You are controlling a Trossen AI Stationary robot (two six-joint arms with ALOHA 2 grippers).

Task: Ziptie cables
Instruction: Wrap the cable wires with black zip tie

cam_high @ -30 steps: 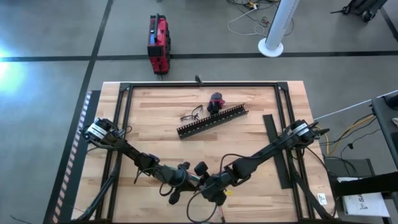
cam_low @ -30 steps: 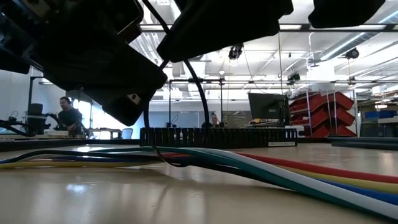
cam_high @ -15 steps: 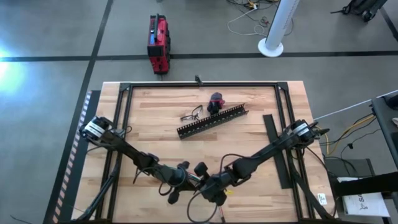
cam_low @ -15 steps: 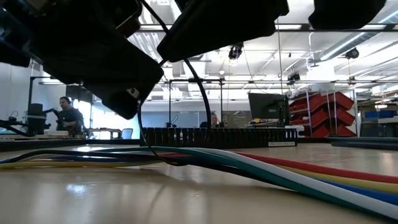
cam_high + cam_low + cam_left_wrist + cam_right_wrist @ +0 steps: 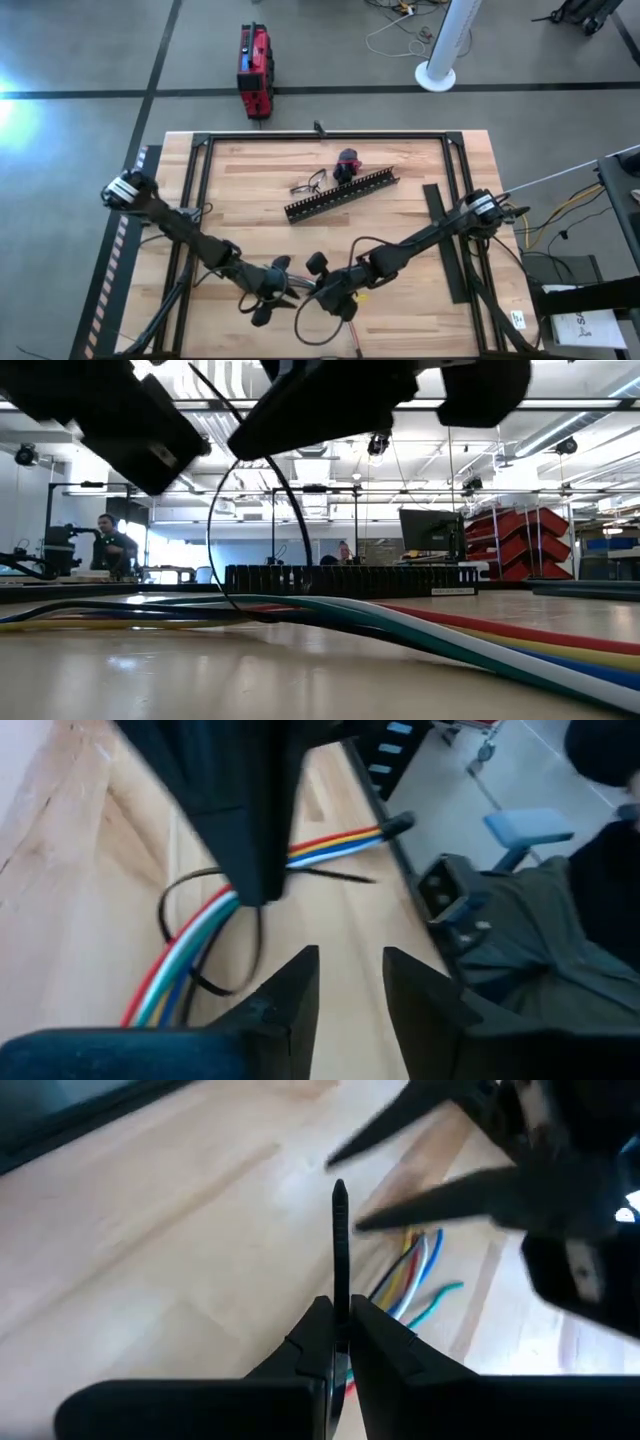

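1. Cables [image 5: 190, 955]: thin coloured wires lying flat on the wooden table [image 5: 250, 190], near its front edge, between the two grippers; ringed there by a loose loop of the ziptie [image 5: 215, 935].
2. Likely light and limp, apt to splay or slide on the smooth wood; best gathered just beside the loop, not at the free ends.
3. Ziptie: thin black strip, springy, narrow enough to twist or slip from a pinch; best taken near its tail and pulled straight through the head.
4. Right gripper [image 5: 340, 1325]: fingers closed on the ziptie tail, which stands up straight between them in the right wrist view.
5. Left gripper [image 5: 348, 982]: just beside the bundle, fingers parted narrowly, nothing between them.
6. Both arms crowd the same front patch of table, so a clash of fingers looks the main risk during tightening.
7. Slotted black duct [image 5: 341, 194] lies near the middle, well apart from the work; flat black cover strip [image 5: 441, 240] on the right side under the right arm; red-and-black lump [image 5: 347, 161] and pair of glasses farther back. None in the way.
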